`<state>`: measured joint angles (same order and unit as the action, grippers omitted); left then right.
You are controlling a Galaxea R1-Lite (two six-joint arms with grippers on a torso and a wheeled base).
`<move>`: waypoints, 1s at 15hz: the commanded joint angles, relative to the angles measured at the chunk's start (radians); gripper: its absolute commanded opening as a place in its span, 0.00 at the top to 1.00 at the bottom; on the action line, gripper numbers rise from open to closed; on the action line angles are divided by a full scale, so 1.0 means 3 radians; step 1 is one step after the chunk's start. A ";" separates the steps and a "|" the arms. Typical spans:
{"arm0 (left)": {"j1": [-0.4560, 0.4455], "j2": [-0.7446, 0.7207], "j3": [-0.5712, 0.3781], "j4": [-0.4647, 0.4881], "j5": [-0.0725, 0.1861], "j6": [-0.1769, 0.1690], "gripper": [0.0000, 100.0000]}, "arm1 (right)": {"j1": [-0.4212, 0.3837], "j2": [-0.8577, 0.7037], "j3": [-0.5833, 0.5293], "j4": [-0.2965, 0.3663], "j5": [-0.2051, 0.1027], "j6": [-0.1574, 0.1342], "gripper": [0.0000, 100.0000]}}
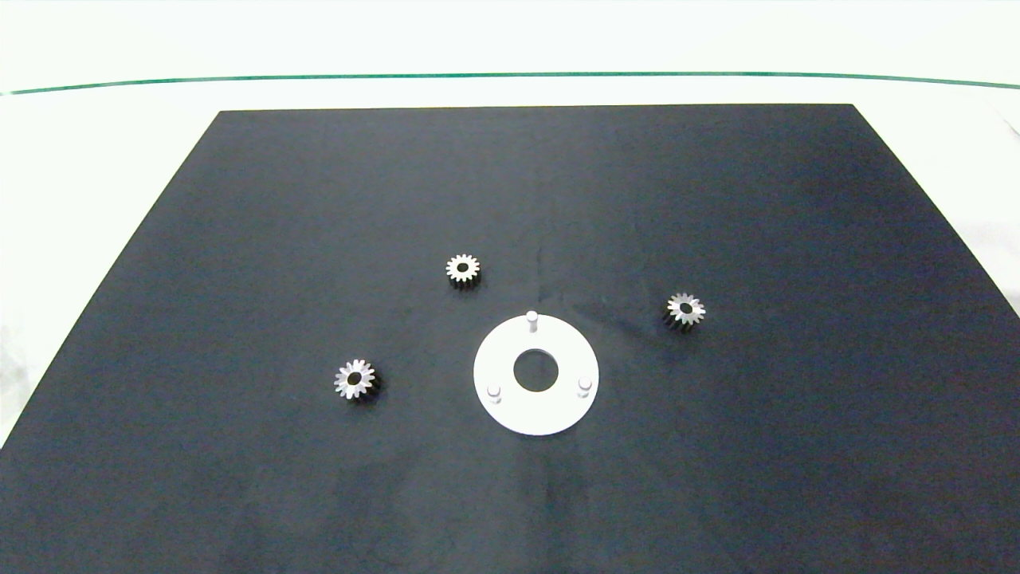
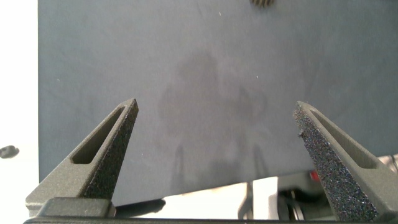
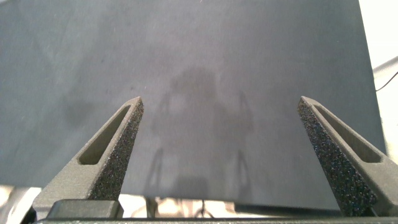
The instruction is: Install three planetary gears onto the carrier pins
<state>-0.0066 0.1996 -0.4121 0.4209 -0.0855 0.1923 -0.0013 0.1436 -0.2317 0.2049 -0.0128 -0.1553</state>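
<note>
Silvery metal planetary gears lie apart around the white disc, whose carrier pins stand bare; they look small, stiff, fairly heavy and slippery, best pinched across the teeth. No writing shows. The left gripper and right gripper hover spread apart over the dark mat.

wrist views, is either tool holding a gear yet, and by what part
Nothing is held. The left tool and right tool are both open over bare black mat. All three gears lie loose on it.
</note>
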 commanded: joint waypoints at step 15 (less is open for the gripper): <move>-0.0290 0.2853 -0.1490 0.0187 0.0004 0.0003 0.00 | 0.0337 0.2507 -0.1467 0.0243 0.0007 -0.0229 0.00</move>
<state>-0.0715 0.9919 -0.8615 0.4666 -0.0832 0.1938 0.0974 0.8438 -0.6657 0.2755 -0.0100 -0.2198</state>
